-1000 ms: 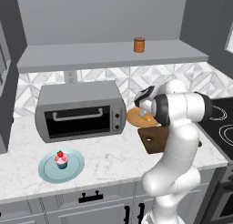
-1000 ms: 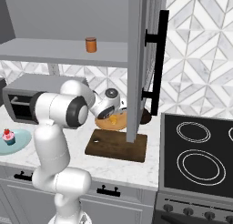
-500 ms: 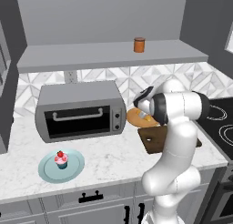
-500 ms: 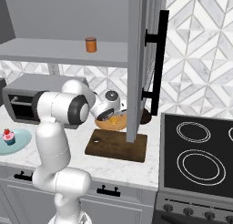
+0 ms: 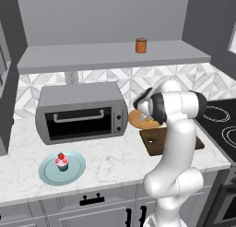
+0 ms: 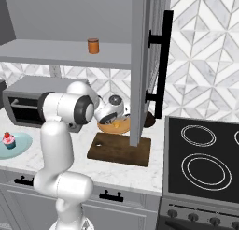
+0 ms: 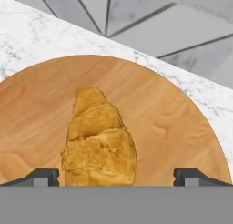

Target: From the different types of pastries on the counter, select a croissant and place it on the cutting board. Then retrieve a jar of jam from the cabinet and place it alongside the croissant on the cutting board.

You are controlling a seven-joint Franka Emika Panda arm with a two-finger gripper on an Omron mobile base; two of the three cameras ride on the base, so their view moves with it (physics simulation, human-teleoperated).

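Croissant on the round tan plate
Its long axis points away from the gripper, whose spread fingertips flank its near end; jam jar stands upright on the cabinet shelf.

A grey toaster oven with a bar handle stands at the back left, its knobs on the right side of its face. In front of it lies a round light-blue plate. A round tan wooden plate sits near the patterned tile backsplash. To the right is a black stove with ring burners. Grey drawers with dark handles run below.
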